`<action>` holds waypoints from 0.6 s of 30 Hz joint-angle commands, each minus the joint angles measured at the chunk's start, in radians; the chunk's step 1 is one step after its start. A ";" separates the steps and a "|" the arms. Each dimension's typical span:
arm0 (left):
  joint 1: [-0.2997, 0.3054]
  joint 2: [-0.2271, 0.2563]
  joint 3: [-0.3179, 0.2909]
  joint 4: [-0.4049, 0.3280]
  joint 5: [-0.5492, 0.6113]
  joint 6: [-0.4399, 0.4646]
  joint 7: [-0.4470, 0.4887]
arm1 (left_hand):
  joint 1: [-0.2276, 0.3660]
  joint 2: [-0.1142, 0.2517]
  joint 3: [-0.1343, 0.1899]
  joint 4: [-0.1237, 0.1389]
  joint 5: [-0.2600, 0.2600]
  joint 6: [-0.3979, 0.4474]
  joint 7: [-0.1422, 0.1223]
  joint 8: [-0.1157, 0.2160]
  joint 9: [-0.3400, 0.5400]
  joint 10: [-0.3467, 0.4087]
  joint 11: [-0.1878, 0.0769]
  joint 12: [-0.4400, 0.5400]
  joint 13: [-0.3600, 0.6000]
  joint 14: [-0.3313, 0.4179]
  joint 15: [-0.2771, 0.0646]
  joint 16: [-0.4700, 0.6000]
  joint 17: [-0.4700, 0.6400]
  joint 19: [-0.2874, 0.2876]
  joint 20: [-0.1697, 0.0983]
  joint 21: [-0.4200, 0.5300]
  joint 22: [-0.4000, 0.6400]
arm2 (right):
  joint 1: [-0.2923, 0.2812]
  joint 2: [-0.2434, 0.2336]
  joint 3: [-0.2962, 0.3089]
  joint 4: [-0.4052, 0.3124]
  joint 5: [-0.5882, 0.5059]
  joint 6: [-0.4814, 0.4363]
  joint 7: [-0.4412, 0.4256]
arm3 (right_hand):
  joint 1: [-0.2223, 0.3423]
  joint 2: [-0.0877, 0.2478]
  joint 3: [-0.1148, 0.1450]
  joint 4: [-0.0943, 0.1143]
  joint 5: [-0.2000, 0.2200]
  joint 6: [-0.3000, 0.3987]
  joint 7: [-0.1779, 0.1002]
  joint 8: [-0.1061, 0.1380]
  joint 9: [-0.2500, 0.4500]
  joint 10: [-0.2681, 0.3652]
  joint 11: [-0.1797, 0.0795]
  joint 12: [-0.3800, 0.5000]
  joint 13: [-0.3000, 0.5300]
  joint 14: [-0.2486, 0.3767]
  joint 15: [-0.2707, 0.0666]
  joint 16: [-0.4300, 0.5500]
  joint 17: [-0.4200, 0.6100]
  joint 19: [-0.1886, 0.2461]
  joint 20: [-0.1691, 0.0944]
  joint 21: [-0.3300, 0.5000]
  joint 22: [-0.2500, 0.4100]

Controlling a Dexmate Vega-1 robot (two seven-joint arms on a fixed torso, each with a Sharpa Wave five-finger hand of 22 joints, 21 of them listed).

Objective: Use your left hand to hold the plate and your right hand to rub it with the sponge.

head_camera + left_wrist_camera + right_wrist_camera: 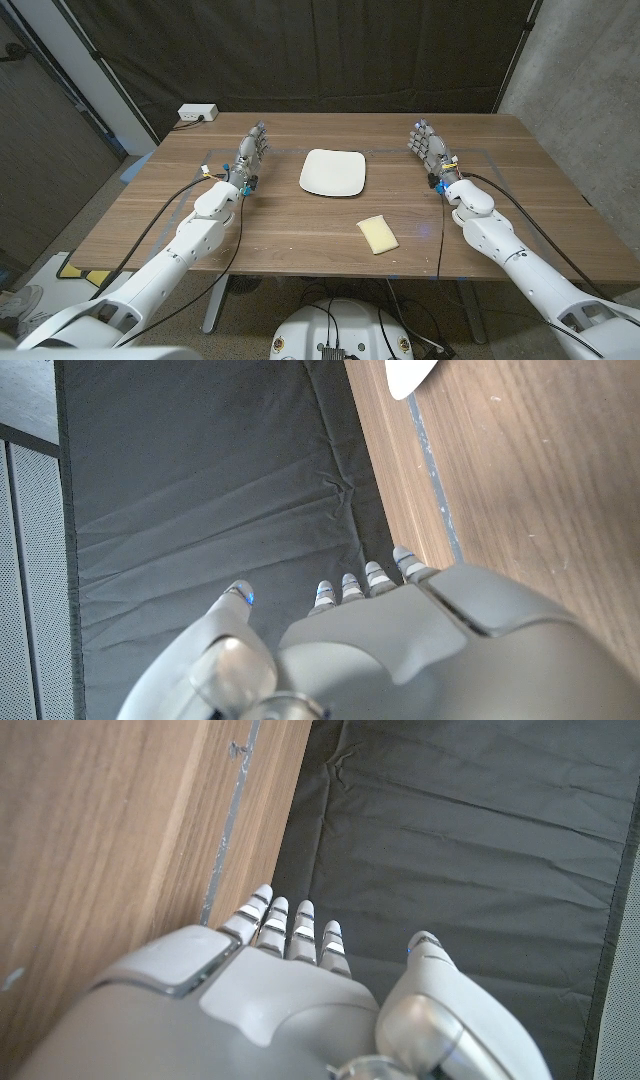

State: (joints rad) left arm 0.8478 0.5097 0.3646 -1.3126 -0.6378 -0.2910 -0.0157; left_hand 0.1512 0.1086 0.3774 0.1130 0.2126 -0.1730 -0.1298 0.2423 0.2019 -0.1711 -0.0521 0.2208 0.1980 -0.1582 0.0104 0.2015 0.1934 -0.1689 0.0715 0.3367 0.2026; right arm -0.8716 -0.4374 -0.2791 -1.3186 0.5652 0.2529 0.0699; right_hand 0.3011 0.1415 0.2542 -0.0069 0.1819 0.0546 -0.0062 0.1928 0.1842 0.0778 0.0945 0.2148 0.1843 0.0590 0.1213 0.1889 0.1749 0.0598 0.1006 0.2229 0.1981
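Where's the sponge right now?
In the head view the sponge lies on the table near its front edge, just right of centre, in front of the white plate and untouched by either hand.

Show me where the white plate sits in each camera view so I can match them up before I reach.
Head view: white plate at the table's centre, between the two robot hands.
Left wrist view: one corner of it at the picture's top edge, past a blue tape line.
Right wrist view: not in it.
Shared landmark: the dark curtain behind the table.
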 commanded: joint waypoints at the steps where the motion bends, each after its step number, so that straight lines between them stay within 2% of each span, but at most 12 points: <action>1: 0.004 0.009 -0.002 -0.011 0.040 -0.009 -0.002 | 0.015 0.001 0.009 -0.004 -0.004 -0.072 -0.026 -0.020 -0.001 -0.038 -0.019 -0.012 0.003 -0.023 -0.011 -0.008 0.003 -0.031 0.000 0.002 0.004 | -0.052 0.220 0.268 -0.039 -0.250 -0.098 0.148 | 0.012 -0.006 0.009 -0.005 0.004 -0.019 -0.006 -0.005 0.003 -0.027 -0.005 -0.010 0.004 -0.014 0.003 -0.006 0.003 -0.003 0.009 0.004 0.005; 4: -0.002 0.020 0.007 -0.012 0.077 -0.018 0.005 | 0.018 0.001 0.010 -0.005 -0.005 -0.066 -0.027 -0.019 -0.002 -0.038 -0.019 -0.012 0.002 -0.022 -0.015 -0.008 0.003 -0.031 -0.003 0.001 0.004 | -0.055 0.266 0.316 -0.048 -0.300 -0.117 0.184 | 0.013 -0.006 0.010 -0.007 0.004 -0.017 -0.007 -0.004 0.003 -0.022 -0.003 -0.008 0.004 -0.014 0.002 -0.006 0.002 -0.004 0.009 0.003 0.005; 9: -0.028 0.055 0.037 -0.012 0.169 -0.034 0.012 | 0.029 0.002 0.016 -0.010 -0.008 -0.032 -0.021 -0.008 -0.004 -0.011 -0.013 -0.004 0.000 0.012 -0.001 0.004 0.001 -0.016 0.006 0.006 0.004 | -0.060 0.325 0.376 -0.065 -0.366 -0.137 0.226 | 0.014 -0.007 0.012 -0.009 0.004 0.002 -0.003 0.004 0.003 -0.003 0.001 0.000 0.003 -0.006 0.004 -0.003 0.002 -0.003 0.007 0.004 0.006; 14: -0.065 0.098 0.079 -0.016 0.287 -0.052 0.023 | 0.044 0.006 0.024 -0.016 -0.011 0.020 -0.016 0.007 -0.006 0.032 -0.006 0.009 -0.002 0.034 0.001 0.008 0.000 0.001 0.015 0.012 0.004 | -0.063 0.366 0.417 -0.078 -0.413 -0.147 0.256 | 0.015 -0.006 0.015 -0.010 0.004 0.016 -0.001 0.009 0.003 0.009 0.002 0.004 0.003 -0.002 0.003 -0.002 0.002 -0.003 0.007 0.004 0.006; 15: -0.082 0.116 0.098 -0.018 0.344 -0.063 0.027 | 0.048 0.008 0.027 -0.017 -0.012 0.033 -0.012 0.010 -0.007 0.040 -0.009 0.010 -0.002 0.043 -0.001 0.010 0.000 0.005 0.015 0.013 0.004 | -0.064 0.373 0.424 -0.081 -0.420 -0.148 0.261 | 0.015 -0.006 0.015 -0.010 0.005 0.017 -0.001 0.009 0.003 0.012 0.002 0.005 0.003 -0.001 0.003 -0.002 0.003 -0.003 0.009 0.004 0.006; 18: -0.095 0.129 0.114 -0.019 0.387 -0.074 0.036 | 0.052 0.010 0.030 -0.019 -0.013 0.042 -0.009 0.012 -0.007 0.046 -0.011 0.011 -0.002 0.045 -0.001 0.009 -0.001 0.007 0.016 0.014 0.004 | -0.065 0.391 0.441 -0.085 -0.440 -0.150 0.273 | 0.014 -0.005 0.016 -0.010 0.005 0.020 -0.001 0.009 0.003 0.018 0.002 0.007 0.003 0.001 0.002 -0.001 0.003 -0.002 0.009 0.005 0.006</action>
State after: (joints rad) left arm 0.8135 0.5698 0.4089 -1.3246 -0.4600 -0.3263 -0.0039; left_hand 0.1950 0.1188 0.3952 0.0952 0.2056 -0.1420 -0.1372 0.2479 0.1951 -0.1307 -0.0627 0.2274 0.1951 -0.1196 0.0127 0.2079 0.1905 -0.1646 0.0828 0.3443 0.2025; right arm -0.9251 -0.1467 0.0592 -1.3772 0.2411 0.1354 0.2683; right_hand 0.3064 0.1362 0.2624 -0.0153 0.1819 0.0627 -0.0052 0.1967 0.1840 0.0871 0.0933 0.2115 0.1842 0.0536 0.1197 0.1846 0.1748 0.0564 0.1038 0.2229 0.2026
